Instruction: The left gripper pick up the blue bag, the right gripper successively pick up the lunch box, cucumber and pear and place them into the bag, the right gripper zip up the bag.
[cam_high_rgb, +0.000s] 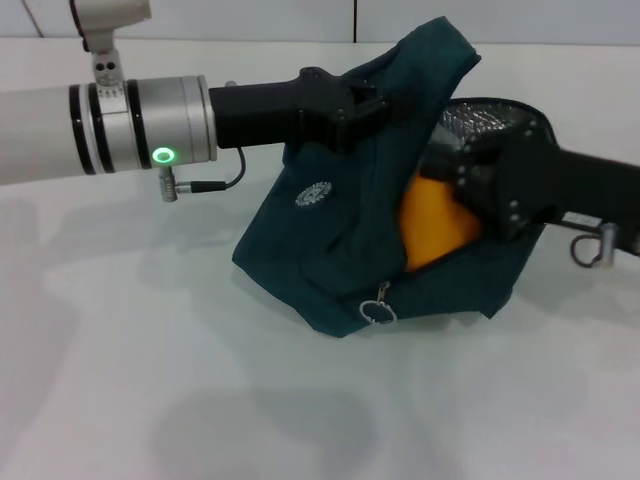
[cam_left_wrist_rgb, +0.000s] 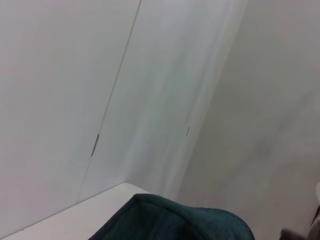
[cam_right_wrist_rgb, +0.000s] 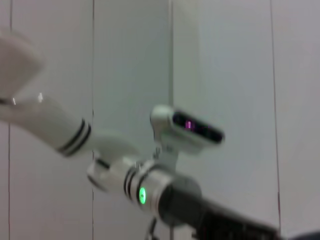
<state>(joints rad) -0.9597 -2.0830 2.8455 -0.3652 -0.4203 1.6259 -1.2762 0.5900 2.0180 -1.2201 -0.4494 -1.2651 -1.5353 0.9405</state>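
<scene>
On the white worktop (cam_high_rgb: 150, 380), the blue bag (cam_high_rgb: 330, 260) sits centre, its far edge pinched up by the left end effector (cam_high_rgb: 375, 100). From the right, the right end effector (cam_high_rgb: 450, 185) reaches inside, against the pear (cam_high_rgb: 435, 225); its grip state cannot be told.

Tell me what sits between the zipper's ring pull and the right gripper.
In the head view, the pear shows through the blue bag's opening, between the ring pull and the right gripper.
</scene>
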